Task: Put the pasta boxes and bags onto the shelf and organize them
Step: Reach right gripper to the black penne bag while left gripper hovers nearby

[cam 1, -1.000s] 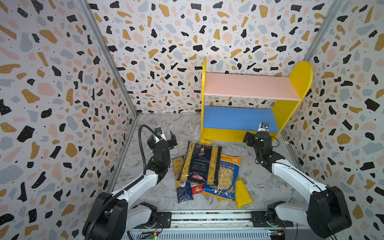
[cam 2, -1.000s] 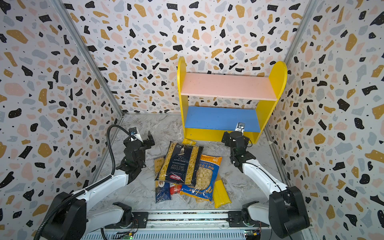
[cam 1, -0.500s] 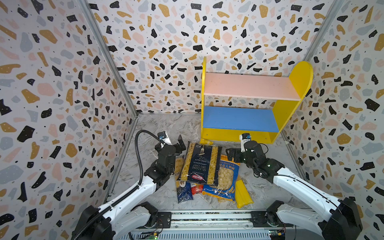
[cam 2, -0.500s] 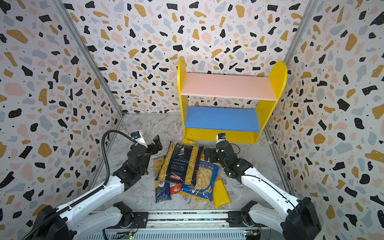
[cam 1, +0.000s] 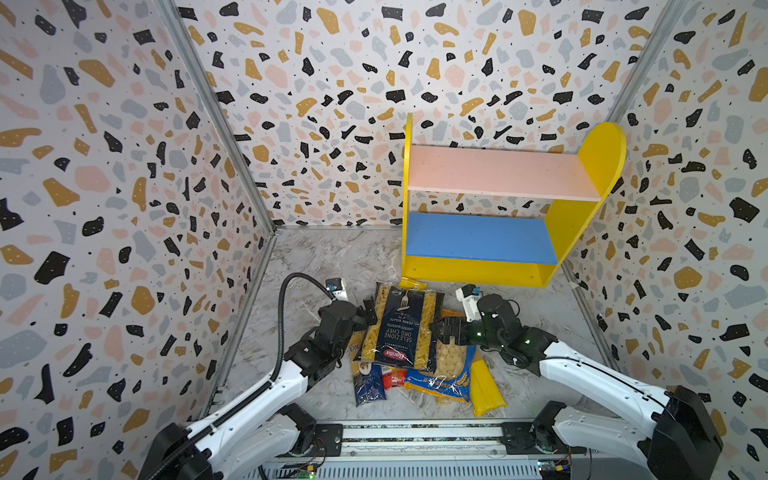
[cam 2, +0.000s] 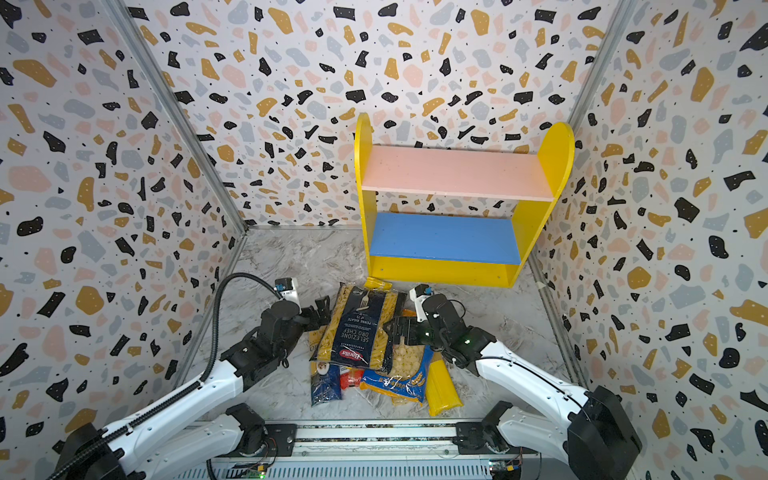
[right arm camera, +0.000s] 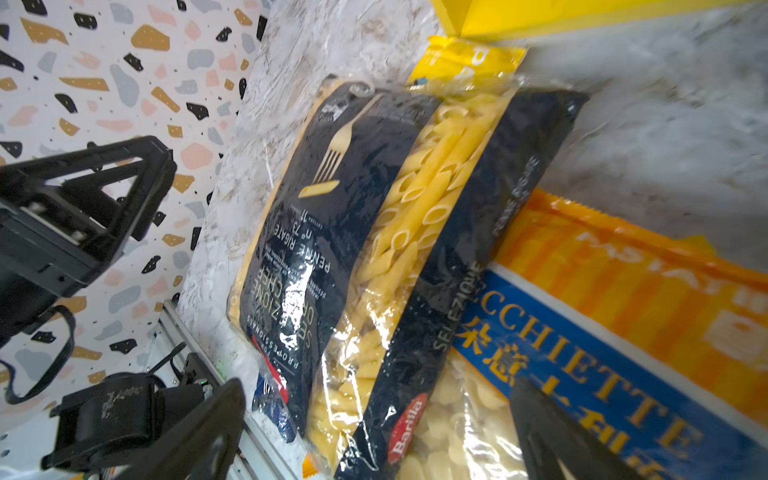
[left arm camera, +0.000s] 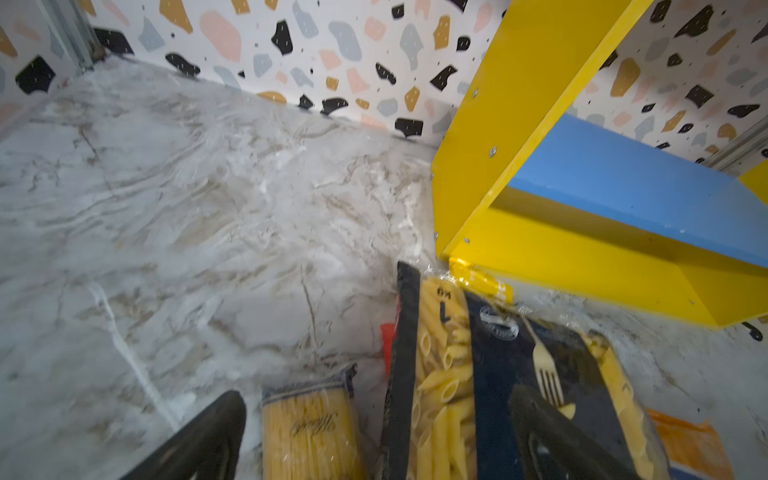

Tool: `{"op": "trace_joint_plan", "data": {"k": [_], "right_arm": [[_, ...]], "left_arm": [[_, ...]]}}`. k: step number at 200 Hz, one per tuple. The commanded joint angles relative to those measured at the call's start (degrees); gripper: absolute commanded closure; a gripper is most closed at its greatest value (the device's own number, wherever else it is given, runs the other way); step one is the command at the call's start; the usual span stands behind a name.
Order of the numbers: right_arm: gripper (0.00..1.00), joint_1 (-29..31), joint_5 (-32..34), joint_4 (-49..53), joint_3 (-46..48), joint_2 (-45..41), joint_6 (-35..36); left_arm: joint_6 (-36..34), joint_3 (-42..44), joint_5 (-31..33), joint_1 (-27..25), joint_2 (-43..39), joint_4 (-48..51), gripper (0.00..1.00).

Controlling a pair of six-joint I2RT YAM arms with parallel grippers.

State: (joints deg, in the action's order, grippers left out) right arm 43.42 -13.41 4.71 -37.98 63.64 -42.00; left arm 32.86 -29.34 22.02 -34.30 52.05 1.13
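R end effector [cam 1: 437, 332] nearer penne bag [cam 1: 399, 332], wide open

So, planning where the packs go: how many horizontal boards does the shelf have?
3: the pink upper board, the blue lower board beneath it, and the yellow base at the bottom. None appears hidden.

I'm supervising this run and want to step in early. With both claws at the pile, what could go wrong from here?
1. The open left claw and open right claw flank the penne bag from opposite sides; they could clash or tug against each other.
2. That bag lies atop the orecchiette bag and slim packs; lifting it may drag them along.
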Motion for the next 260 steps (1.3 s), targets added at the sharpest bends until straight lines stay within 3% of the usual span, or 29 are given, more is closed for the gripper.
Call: {"op": "trace_joint_plan", "data": {"k": [1,35,71,112,136,260], "right_arm": [[0.01,2.5,-2.0,0.0,-1.9,1.7,-1.9],[0.01,3.9,-2.9,-1.5,-1.8,6.7,-2.9],[0.01,4.1,-3.5,-3.7,-1.9,10.0,-4.0],[0.01,4.9,-6.4,-8.2,-1.9,14.7,-5.6],[0.01,5.9,-6.9,-9.7,-3.1,16.8,-5.3],[0.01,7.4,-16.4,-25.3,-5.5,29.9,-6.3]], "left_arm": [[3.3,1.1,-0.6,-0.2,-1.8,5.1,0.0],[5.6,2.8,2.6,-0.2,-2.6,10.5,0.05],[5.7,5.2,2.0,-0.2,-1.0,8.4,0.09],[4.0,5.2,0.4,-0.2,7.2,5.6,0.31],[3.4,5.9,-0.8,-0.2,10.7,3.1,0.37],[1.6,5.4,-3.8,-0.2,17.0,-0.5,0.44]]}}
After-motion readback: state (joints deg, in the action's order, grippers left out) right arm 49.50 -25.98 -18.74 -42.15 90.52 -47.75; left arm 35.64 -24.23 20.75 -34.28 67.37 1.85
